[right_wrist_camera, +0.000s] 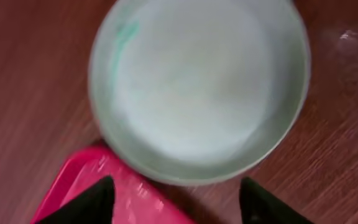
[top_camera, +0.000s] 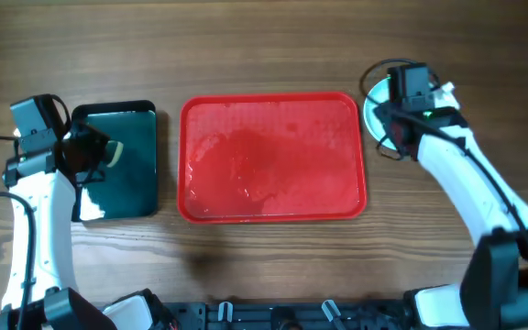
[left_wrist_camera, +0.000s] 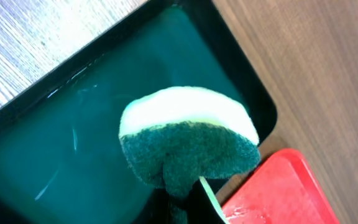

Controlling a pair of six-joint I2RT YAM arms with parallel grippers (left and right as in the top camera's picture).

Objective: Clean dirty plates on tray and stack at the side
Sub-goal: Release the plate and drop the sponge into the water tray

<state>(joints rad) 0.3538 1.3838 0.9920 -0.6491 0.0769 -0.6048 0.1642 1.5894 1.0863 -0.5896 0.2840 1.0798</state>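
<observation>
Two arms shown: the left gripper (top_camera: 94, 152) pinches a green-and-white sponge (left_wrist_camera: 188, 140) over the black tray (top_camera: 131, 188), while the right gripper (right_wrist_camera: 176, 186), fingers spread, hovers above a pale turquoise plate (right_wrist_camera: 197, 87) on the table (top_camera: 264, 46) just beside the red tray (top_camera: 273, 216).

Both arms wear smooth white shells over black joints. The left arm (top_camera: 49, 220), off the tray's (top_camera: 273, 216) left end, carries a boxy black camera block and thin black cables. The right arm (top_camera: 456, 174), past the tray's opposite end, matches it (green speck near its wrist).
</observation>
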